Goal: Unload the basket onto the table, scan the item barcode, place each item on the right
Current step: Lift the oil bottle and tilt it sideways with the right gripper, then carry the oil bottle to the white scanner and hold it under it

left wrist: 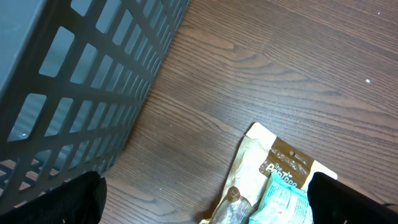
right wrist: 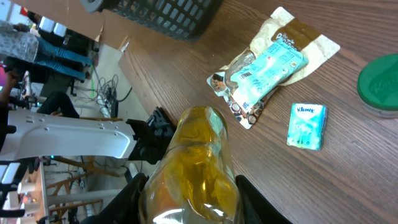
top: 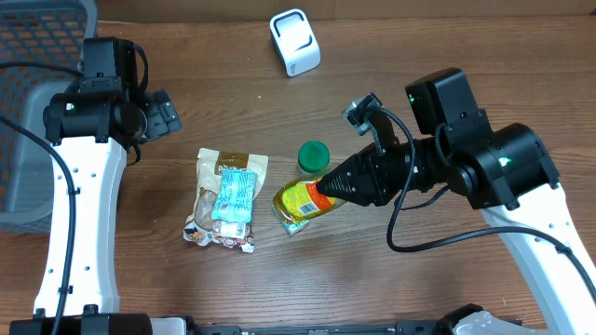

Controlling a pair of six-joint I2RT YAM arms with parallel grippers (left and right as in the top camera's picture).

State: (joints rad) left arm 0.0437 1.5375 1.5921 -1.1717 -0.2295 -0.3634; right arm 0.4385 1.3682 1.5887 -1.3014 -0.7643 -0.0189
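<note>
**Overhead.** The right arm reaches in from 3 o'clock. The right gripper [top: 328, 186] is pinching the neck end of a bottle [top: 300, 201] of yellow liquid. The bottle lies near table centre, slanted, with its base toward 8 o'clock and its label face up. A green-lidded jar [top: 313, 154] sits just beside it at 12 o'clock. A brown snack pouch [top: 223, 200] is flat at the bottle's 9 o'clock, with a teal packet [top: 234, 195] on top of it. The white scanner [top: 295, 42] stands at the table's 12 o'clock edge, well apart from the bottle. The grey basket [top: 37, 56] fills the 10 o'clock corner. The left gripper [top: 164, 113] is beside the basket, empty, fingers spread.

**Left wrist.** The two black fingers [left wrist: 78, 199] stand at the frame's bottom corners, spread wide with nothing between them. The basket wall [left wrist: 81, 81] runs across 10 o'clock. The pouch [left wrist: 277, 165] and teal packet [left wrist: 283, 199] show at 5 o'clock on bare wood table [left wrist: 261, 68].

**Right wrist.** The bottle [right wrist: 193, 168] fills 6 o'clock, with a black finger [right wrist: 127, 199] pressed to each side. It seems to be held clear of the table, though the angle makes this hard to judge. Beyond it are the pouch [right wrist: 249, 93] at 1 o'clock, a small tissue pack [right wrist: 307, 126] at 3 o'clock and the jar's green lid [right wrist: 380, 84] at the right edge. The left arm [right wrist: 68, 137] is at 9 o'clock.
</note>
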